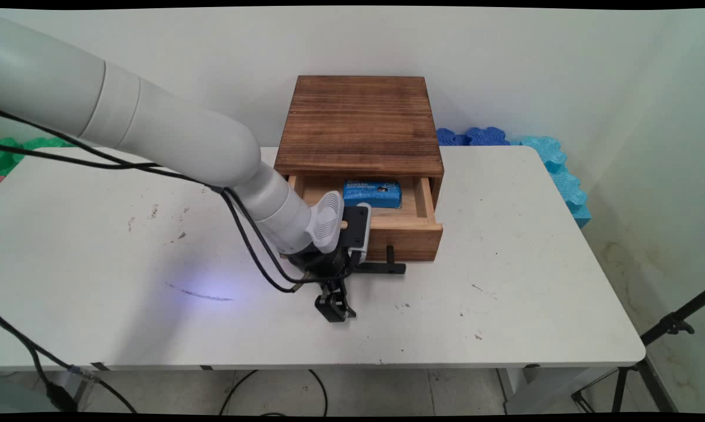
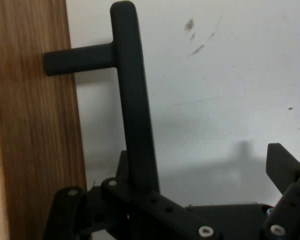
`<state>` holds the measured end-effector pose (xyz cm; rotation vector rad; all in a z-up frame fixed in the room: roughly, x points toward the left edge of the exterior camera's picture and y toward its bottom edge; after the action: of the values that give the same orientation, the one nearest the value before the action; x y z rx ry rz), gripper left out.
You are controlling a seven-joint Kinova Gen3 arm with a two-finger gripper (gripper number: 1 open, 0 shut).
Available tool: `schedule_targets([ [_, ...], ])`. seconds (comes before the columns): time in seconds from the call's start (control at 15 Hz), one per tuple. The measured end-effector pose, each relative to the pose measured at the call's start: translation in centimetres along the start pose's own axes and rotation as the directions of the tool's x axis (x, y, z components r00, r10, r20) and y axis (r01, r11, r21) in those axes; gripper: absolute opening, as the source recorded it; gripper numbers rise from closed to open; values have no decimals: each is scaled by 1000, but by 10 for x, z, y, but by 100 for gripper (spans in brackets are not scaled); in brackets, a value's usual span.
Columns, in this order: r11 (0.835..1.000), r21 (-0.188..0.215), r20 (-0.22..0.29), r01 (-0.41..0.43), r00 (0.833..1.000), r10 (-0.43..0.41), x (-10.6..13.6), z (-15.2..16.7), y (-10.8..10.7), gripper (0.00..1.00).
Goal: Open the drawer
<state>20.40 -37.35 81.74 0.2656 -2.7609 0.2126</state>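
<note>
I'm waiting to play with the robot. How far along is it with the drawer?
Done: the drawer is partly out, a blue packet inside. In hand: the gripper hangs by the black handle. Left, maybe: the drawer is not shut.

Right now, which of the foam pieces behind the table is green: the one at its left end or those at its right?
The left one, behind the table's far-left corner, is green; the pieces at the right are dark blue and light blue.

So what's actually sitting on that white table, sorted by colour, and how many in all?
Brown: 1, the wooden drawer box, its drawer pulled open.
Blue: 1, the packet lying inside the drawer.
Black: 1, the drawer's bar handle, with the gripper close in front of it.
Total: 3
</note>
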Motion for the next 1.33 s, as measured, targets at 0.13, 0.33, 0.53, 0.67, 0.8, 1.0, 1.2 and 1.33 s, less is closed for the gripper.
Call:
schedule_targets([
  [0.13,1000,-6,-1,-3,1000,3,1,-2,8,100],
  [0.33,1000,-15,-5,-10,1000,10,0,-5,20,100],
  [0.53,1000,-24,-11,-16,1000,16,0,-8,31,100],
  [0.67,999,-31,-16,-22,1000,22,0,-10,39,100],
  [0.8,999,-36,-20,-28,999,27,0,-12,46,100],
  [1.0,998,-46,-26,-38,999,37,0,-14,58,100],
  [1.2,997,-55,-29,-46,999,44,0,-16,68,100],
  [1.33,997,-59,-30,-49,998,47,0,-16,73,100],
])
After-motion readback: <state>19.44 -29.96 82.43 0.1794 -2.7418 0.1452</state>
